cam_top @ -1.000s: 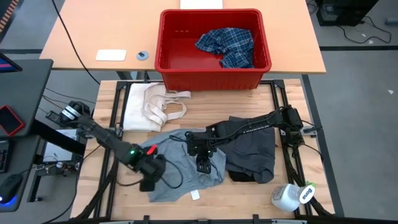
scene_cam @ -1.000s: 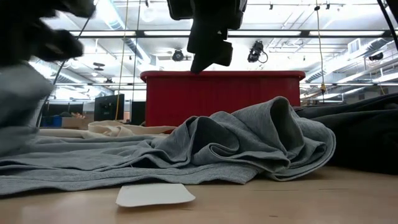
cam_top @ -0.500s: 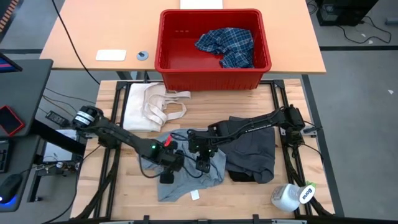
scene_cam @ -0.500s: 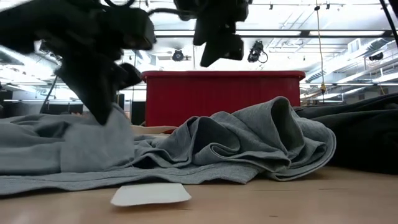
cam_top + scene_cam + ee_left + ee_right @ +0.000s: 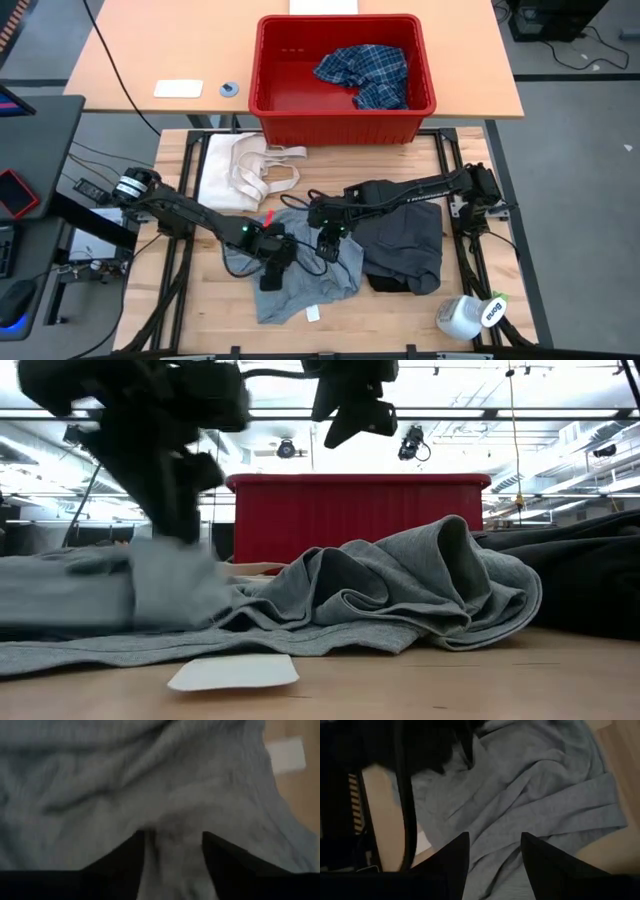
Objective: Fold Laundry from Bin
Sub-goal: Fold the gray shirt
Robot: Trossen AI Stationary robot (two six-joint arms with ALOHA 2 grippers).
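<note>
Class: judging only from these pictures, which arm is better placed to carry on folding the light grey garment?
Probably the left. Its left hand is down on the light grey garment, its fingers opening; the right hand hangs open above it.

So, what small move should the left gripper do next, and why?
Probably carry the fold further across. The left gripper is opening over the light grey garment, which is bunched, while the right gripper hovers open above it.
</note>
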